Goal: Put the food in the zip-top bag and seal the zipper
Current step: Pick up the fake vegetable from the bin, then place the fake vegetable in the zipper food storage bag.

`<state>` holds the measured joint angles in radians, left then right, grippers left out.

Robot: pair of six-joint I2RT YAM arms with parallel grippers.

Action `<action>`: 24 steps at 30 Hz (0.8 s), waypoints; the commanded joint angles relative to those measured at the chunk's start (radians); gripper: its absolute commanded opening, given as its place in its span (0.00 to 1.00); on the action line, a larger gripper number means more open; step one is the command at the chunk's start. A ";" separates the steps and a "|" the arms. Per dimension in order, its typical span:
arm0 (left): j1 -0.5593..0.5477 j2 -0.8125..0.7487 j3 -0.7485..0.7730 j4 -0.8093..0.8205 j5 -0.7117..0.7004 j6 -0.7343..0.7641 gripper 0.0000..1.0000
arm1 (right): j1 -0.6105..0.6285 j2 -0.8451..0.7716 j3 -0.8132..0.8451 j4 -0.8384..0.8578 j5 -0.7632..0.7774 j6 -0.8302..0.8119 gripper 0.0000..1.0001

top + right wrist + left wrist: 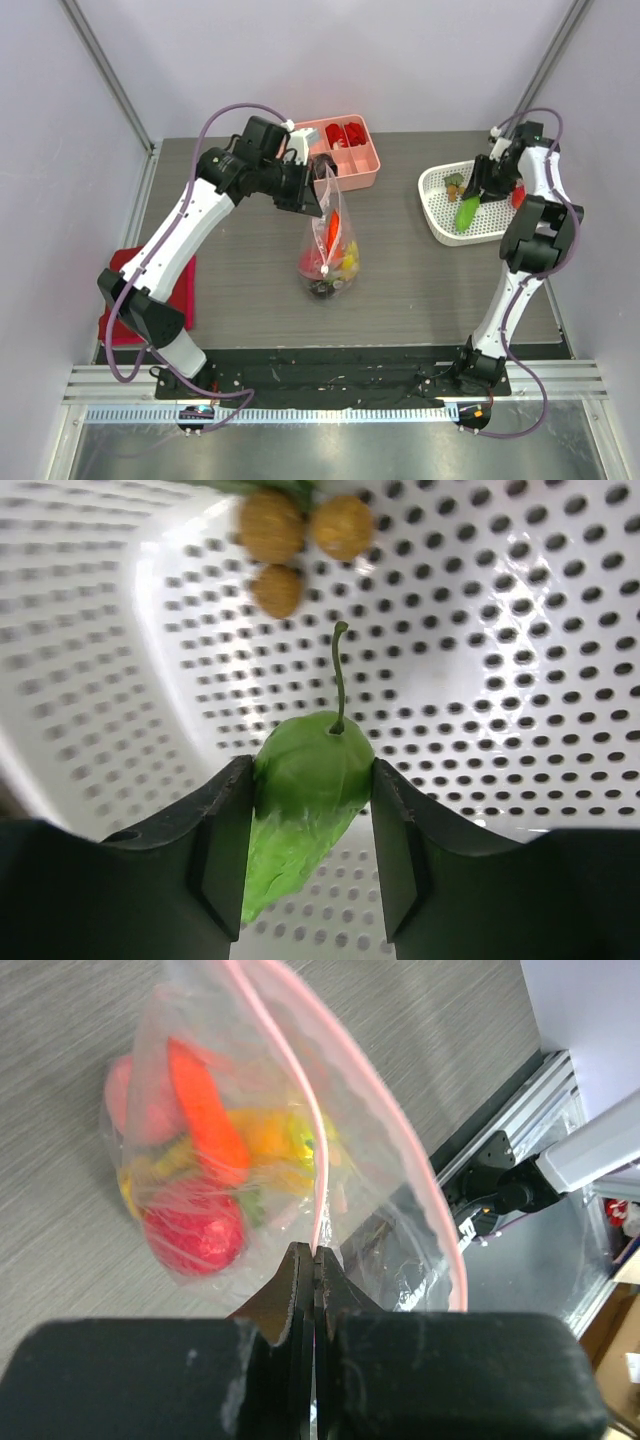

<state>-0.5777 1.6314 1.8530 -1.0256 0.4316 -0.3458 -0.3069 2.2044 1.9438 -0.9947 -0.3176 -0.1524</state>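
Observation:
The clear zip-top bag (330, 255) hangs over the middle of the table, bottom resting on it. Through its wall I see food: an orange carrot (205, 1110), a red round piece (195, 1235) and yellow pieces (265, 1135). My left gripper (315, 1252) is shut on the bag's mouth edge at the pink zipper (310, 1110), holding it up. My right gripper (312, 770) is down in the white mesh basket (500, 630), with both fingers touching the sides of a green stemmed food piece (300, 820).
A pink compartment tray (355, 150) with red items stands at the back, just behind the left gripper (318, 195). The basket (440, 215) at the right also holds small orange-brown balls (290, 540). A red cloth (125, 290) lies at the left edge.

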 commanded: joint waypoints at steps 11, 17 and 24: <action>0.033 0.038 0.058 0.041 0.099 -0.061 0.00 | 0.233 -0.747 -0.222 0.575 -0.494 0.193 0.01; 0.033 0.031 0.060 0.055 0.163 -0.079 0.00 | 0.463 -0.943 -0.413 0.912 -0.482 0.365 0.01; 0.033 0.035 0.064 0.061 0.177 -0.088 0.00 | 0.708 -1.020 -0.560 1.094 -0.364 0.300 0.01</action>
<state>-0.5480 1.6764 1.8812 -0.9997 0.5701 -0.4198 0.2989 1.2129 1.4334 -0.0803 -0.7574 0.1612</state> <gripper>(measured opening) 0.011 0.504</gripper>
